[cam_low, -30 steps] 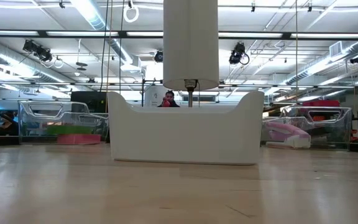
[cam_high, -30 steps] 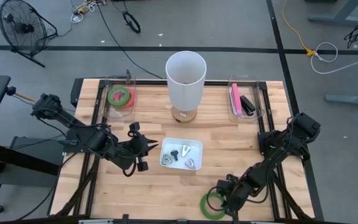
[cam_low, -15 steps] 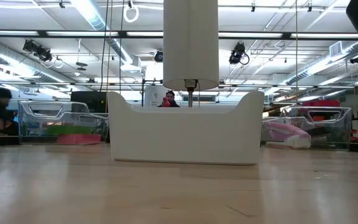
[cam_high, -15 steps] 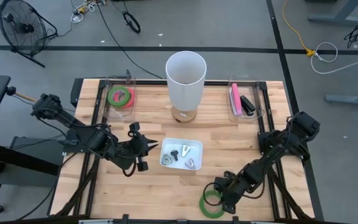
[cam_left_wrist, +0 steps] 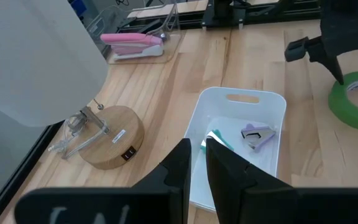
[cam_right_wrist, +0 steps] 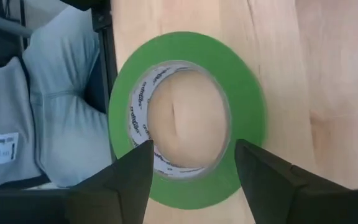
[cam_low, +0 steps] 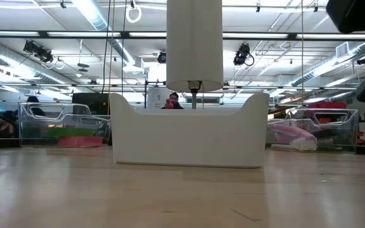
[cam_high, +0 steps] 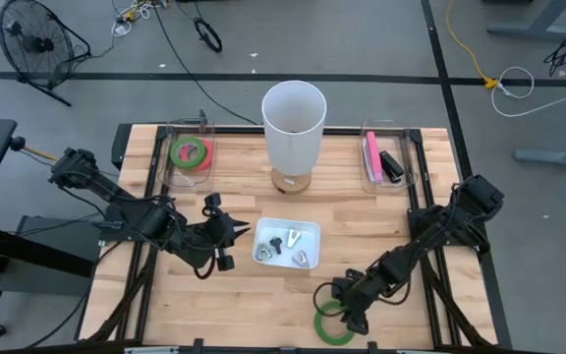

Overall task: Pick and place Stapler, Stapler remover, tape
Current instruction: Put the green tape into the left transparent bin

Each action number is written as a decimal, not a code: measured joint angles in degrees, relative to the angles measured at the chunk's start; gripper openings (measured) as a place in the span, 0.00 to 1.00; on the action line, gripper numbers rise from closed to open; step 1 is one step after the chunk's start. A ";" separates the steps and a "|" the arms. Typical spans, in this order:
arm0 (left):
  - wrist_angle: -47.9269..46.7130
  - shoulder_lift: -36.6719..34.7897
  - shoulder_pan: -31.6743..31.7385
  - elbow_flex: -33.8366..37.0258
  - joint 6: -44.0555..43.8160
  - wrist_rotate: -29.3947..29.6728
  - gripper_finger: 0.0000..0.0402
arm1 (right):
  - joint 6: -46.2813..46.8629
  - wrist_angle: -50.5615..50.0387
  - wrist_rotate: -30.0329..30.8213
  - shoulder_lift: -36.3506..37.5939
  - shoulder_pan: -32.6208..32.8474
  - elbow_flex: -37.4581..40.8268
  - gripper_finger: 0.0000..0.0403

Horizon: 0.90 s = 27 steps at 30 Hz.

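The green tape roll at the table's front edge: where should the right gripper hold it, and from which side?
Grip one wall of the green tape roll from straight above, one finger in its open core, one outside. It lies flat, and the open right gripper is already overhead.

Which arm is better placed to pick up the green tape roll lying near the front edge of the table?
The right: its open gripper hangs directly over the tape roll; the left gripper sits beside the white tray.

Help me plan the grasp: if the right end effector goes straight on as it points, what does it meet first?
Probably the green tape, lying flat on the table; the open right end effector points down at it, fingers straddling the ring.
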State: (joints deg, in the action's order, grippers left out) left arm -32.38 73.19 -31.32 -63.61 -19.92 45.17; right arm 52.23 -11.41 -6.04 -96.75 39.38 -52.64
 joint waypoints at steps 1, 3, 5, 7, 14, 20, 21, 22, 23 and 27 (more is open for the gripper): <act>0.01 0.00 0.01 0.00 -0.01 0.00 0.13 | -0.24 -0.25 -0.27 0.00 -0.29 0.00 0.56; 0.00 0.00 0.01 0.00 -0.01 0.00 0.13 | -0.24 -1.29 0.05 0.00 -0.42 0.00 0.56; 0.00 0.00 0.01 0.00 -0.01 0.00 0.13 | -0.43 -3.24 1.32 0.00 -0.38 0.00 0.56; 0.00 0.00 0.01 0.00 -0.01 0.00 0.13 | -0.83 -5.05 1.91 0.00 -0.44 0.00 0.56; 0.00 0.04 0.01 -0.02 -0.35 0.00 0.13 | -0.65 -5.48 4.59 0.02 -0.20 0.00 0.56; -0.09 0.04 0.01 -0.02 -0.35 -0.02 0.13 | -0.15 -4.97 6.66 -1.26 1.21 -0.02 0.56; -0.15 0.05 0.01 -0.02 -0.41 -0.02 0.13 | 0.21 -5.01 6.68 -1.48 1.43 -0.02 0.56; -0.24 0.07 0.01 -0.02 -0.42 -0.02 0.13 | 0.66 -5.05 6.82 -1.70 1.53 -0.02 0.56; -0.24 0.07 0.01 -0.02 -0.42 -0.02 0.13 | 1.09 -4.57 6.87 -2.06 1.62 -0.06 0.56; -0.46 0.07 0.01 -0.02 -0.42 -0.02 0.13 | 1.66 -3.87 7.04 -3.91 1.78 -0.10 0.56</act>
State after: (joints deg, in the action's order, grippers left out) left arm -32.84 73.25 -31.31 -63.64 -20.34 45.15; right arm 53.89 -15.28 1.00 -100.66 41.17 -52.74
